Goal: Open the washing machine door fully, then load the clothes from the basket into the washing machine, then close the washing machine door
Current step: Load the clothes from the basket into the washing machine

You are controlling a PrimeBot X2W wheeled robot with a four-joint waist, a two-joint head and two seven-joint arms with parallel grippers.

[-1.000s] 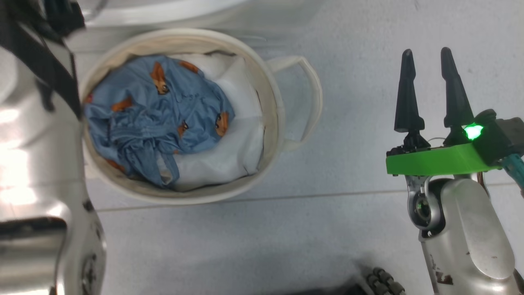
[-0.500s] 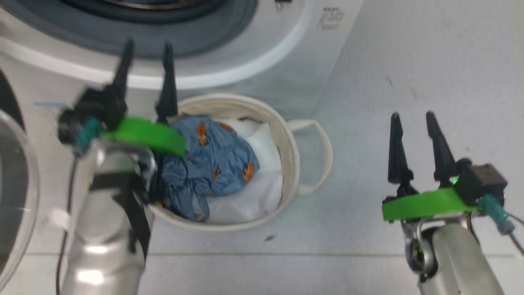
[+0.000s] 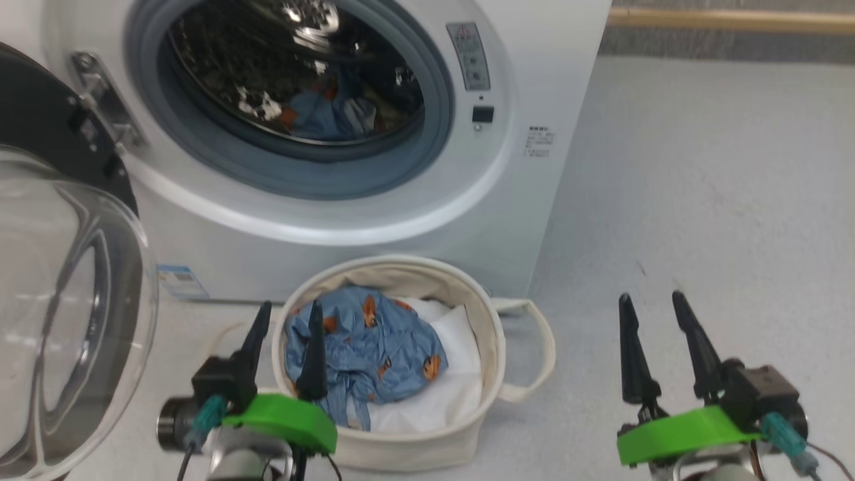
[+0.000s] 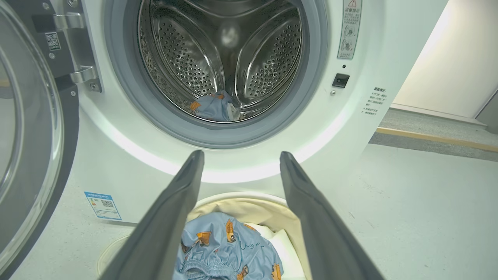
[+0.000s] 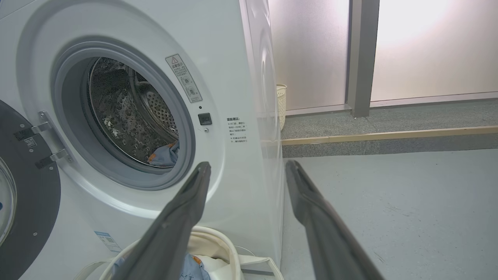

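The washing machine door [image 3: 67, 294] cut off at left edge; printed text [image 3: 538, 141] illegible.

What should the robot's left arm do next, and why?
Probably lower the open left gripper onto the blue orange-patterned garment lying in the round cream canvas basket; the black-rimmed glass door stands open and one blue piece already lies in the drum.

Setting: a laundry station in a bare indoor room; home or lab cannot be told. Indicators: a white front-loading washing machine [image 5: 237, 70] stands on a smooth pale grey floor [image 5: 389, 202]. Behind it are frosted glass panels [image 5: 428, 46], a grey pillar [image 5: 360, 58] and a raised step [image 5: 389, 146].
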